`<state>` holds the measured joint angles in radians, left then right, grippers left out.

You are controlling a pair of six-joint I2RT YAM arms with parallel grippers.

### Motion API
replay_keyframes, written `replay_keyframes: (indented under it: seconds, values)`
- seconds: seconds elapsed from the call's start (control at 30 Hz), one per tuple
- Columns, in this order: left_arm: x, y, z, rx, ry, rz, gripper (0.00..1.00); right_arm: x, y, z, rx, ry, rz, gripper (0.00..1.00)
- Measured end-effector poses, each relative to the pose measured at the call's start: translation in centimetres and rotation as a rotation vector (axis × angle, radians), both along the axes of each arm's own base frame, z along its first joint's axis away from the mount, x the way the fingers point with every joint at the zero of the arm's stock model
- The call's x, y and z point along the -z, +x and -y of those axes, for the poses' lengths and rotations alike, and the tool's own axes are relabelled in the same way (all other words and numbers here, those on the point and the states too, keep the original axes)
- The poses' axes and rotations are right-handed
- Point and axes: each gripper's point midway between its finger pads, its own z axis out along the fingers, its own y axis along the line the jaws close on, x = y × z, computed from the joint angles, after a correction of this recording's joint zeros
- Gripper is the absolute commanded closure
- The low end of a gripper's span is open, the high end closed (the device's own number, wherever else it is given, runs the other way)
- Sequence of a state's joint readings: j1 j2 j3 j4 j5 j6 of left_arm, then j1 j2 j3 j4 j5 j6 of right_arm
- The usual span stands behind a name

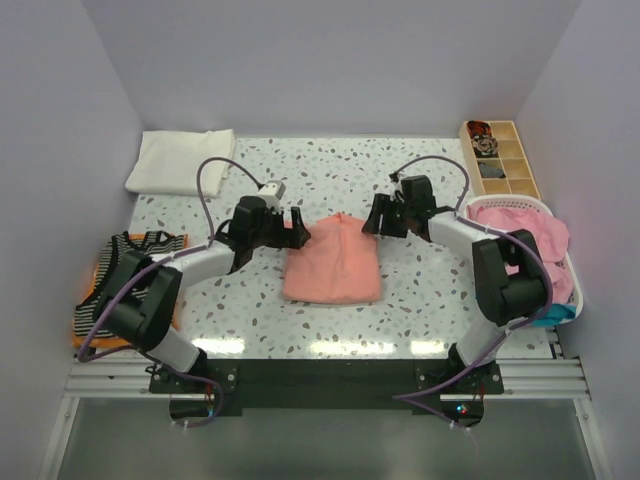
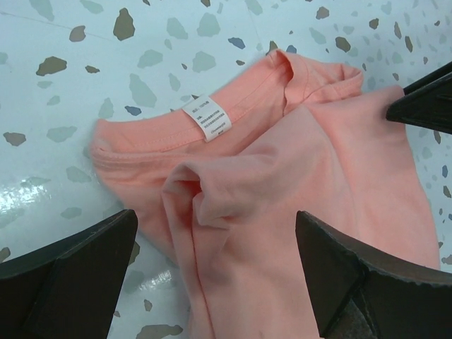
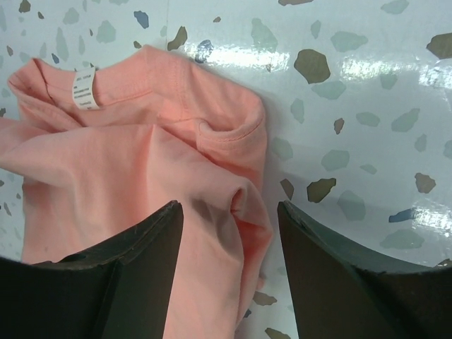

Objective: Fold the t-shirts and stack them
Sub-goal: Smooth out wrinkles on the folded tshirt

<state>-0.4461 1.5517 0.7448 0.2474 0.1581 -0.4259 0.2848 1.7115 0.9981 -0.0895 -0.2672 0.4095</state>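
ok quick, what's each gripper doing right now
left gripper: open, empty, over the salmon t-shirt near its collar
right gripper: open, fingers either side of its folded edge, not clamped

The table (image 1: 420,300) has a glossy white terrazzo top flecked with grey, brown and a few blue chips, and the overhead lights (image 1: 340,347) glare off it near the front edge. Plain pale walls (image 1: 330,60) close it in at the back and on both sides. In the far right corner a wooden divided tray (image 1: 519,168) sits against the wall. Its rearmost compartments hold small dark and reddish bits too small to make out. Just in front of it stands a white plastic laundry basket (image 1: 515,202). Aluminium rails (image 1: 110,380) run along the near edge.
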Motion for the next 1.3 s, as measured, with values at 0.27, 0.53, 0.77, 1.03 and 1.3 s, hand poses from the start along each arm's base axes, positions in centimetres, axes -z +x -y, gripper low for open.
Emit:
replay_keyframes:
  seconds: [0.27,0.53,0.77,1.03,1.3]
  values:
    - [1.5,0.1,0.5,0.02,-0.004,-0.02,0.07,0.2,-0.1,-0.5,-0.025,0.023,-0.014,0.58]
    - [1.3,1.0,0.9,0.021,-0.02,0.014,0.22,0.1,0.3,-1.0,-0.042,0.045,-0.011,0.7]
    - [1.8,1.9,1.6,0.031,-0.027,0.016,0.69,1.1,0.0,-1.4,-0.059,0.057,-0.038,0.89]
    - [1.5,1.8,1.6,0.033,-0.03,0.017,0.85,0.6,0.1,-1.8,-0.082,0.082,-0.023,0.95]
    - [-3.8,1.6,0.4,-0.003,-0.057,0.111,0.91,-4.3,0.9,-2.2,-0.092,0.119,0.109,0.93]
